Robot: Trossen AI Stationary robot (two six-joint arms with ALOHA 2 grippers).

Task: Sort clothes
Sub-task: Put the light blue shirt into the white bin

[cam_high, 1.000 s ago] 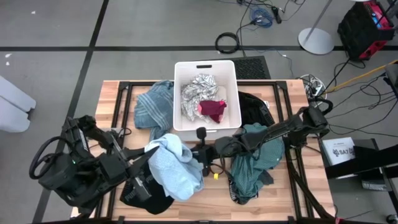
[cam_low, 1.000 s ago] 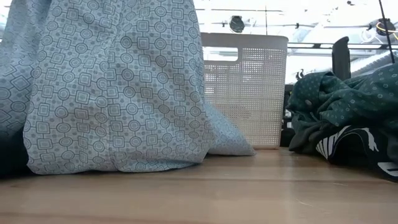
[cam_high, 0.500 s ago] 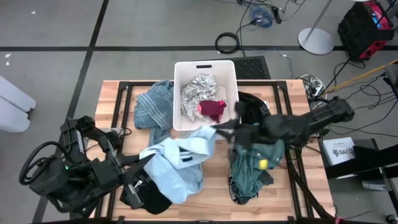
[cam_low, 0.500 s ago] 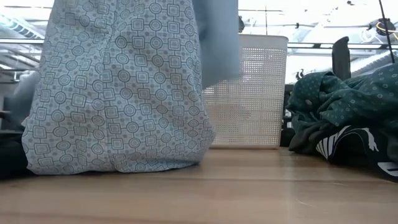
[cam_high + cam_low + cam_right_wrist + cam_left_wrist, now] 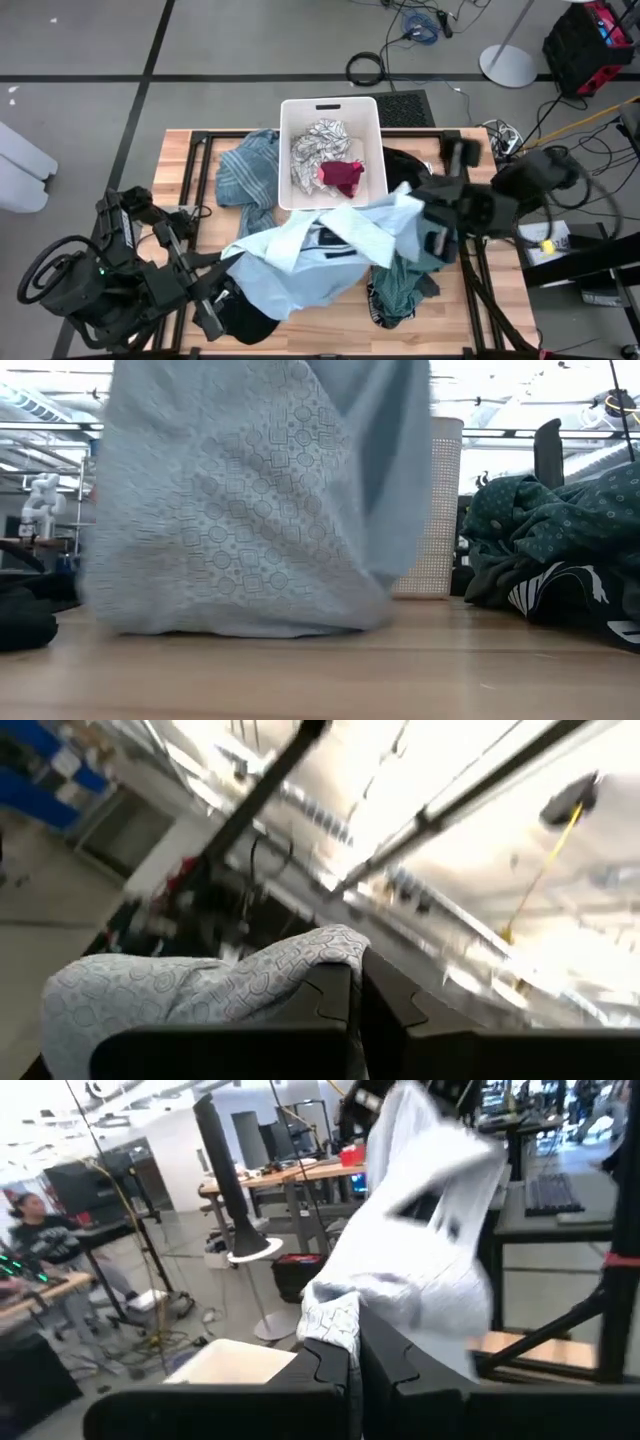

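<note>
L gripper [image 5: 355, 1365] and R gripper [image 5: 355, 990] both clamped on the light blue patterned shirt [image 5: 330, 240], stretched between them above table centre, in front of white bin [image 5: 372, 130]. Teal garment [image 5: 400, 285] lies on the table's right side. Box label by the table unreadable.

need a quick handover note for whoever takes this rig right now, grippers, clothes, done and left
Left gripper and right gripper are each shut on the light blue patterned fabric shirt, stretched between them above the wooden table.
White plastic bin holds the white-grey patterned garment and a magenta piece.
Left: blue striped garment, teal green garment, black garment, all outside the bin.
</note>
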